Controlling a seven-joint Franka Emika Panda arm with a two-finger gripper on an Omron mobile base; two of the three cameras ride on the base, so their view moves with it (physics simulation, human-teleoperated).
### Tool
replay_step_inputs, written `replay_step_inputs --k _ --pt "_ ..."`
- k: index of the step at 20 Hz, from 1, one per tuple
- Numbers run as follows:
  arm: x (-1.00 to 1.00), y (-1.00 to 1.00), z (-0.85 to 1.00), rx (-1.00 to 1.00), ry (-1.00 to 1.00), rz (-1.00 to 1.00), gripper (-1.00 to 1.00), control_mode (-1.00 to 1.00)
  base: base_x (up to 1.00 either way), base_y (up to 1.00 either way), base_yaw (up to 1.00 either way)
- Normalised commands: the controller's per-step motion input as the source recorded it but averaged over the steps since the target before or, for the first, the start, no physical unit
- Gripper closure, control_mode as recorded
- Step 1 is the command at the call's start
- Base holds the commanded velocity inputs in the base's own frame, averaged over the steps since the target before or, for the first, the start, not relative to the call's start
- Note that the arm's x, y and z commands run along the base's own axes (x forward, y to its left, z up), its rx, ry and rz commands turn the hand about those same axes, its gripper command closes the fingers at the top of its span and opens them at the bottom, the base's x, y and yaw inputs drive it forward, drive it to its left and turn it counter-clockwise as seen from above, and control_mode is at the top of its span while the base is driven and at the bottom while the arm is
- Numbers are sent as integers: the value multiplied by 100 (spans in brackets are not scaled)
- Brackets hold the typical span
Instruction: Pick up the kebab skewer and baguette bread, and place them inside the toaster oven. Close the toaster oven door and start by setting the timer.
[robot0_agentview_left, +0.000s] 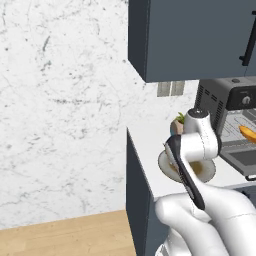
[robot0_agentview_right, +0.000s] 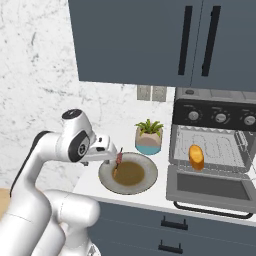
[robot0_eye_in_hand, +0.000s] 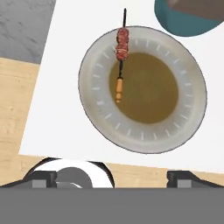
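Observation:
The kebab skewer (robot0_eye_in_hand: 121, 49) lies on the left side of a round grey plate (robot0_eye_in_hand: 94, 109), its reddish chunks near the rim and its orange handle toward the brown centre. My gripper (robot0_eye_in_hand: 113, 177) hangs open above the plate's near edge, holding nothing. From the right base view the gripper (robot0_agentview_right: 105, 155) hovers just left of the skewer (robot0_agentview_right: 118, 161) and over the plate (robot0_agentview_right: 107, 179). The baguette bread (robot0_agentview_right: 196, 156) rests on the wire rack inside the toaster oven (robot0_agentview_right: 215, 117), whose door (robot0_agentview_right: 210, 187) is dropped open. The loaf (robot0_agentview_left: 246, 133) also shows in the oven (robot0_agentview_left: 210, 100).
A potted plant (robot0_agentview_right: 149, 136) in a teal pot (robot0_eye_in_hand: 188, 19) stands behind the plate, between it and the oven. Dark wall cabinets (robot0_agentview_right: 150, 40) hang overhead. The counter's left end (robot0_eye_in_hand: 39, 87) drops off to the wooden floor (robot0_agentview_left: 65, 235).

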Motion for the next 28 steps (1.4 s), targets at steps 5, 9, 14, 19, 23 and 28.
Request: replay_step_inputs --k 5,9,14,19,23,28 --pt "25 -29 -38 1 0 0 -100 -100 0 0 0" --pt "1 -12 -53 2 0 0 -100 -100 0 0 0" --pt "5 11 -48 2 0 0 -100 -100 0 0 0" --pt "15 4 -24 0 0 -1 -100 -100 0 0 0" --pt "28 0 -17 1 0 -2 -100 -100 0 0 0" --pt "29 0 -8 1 1 -3 -100 -100 0 0 0"
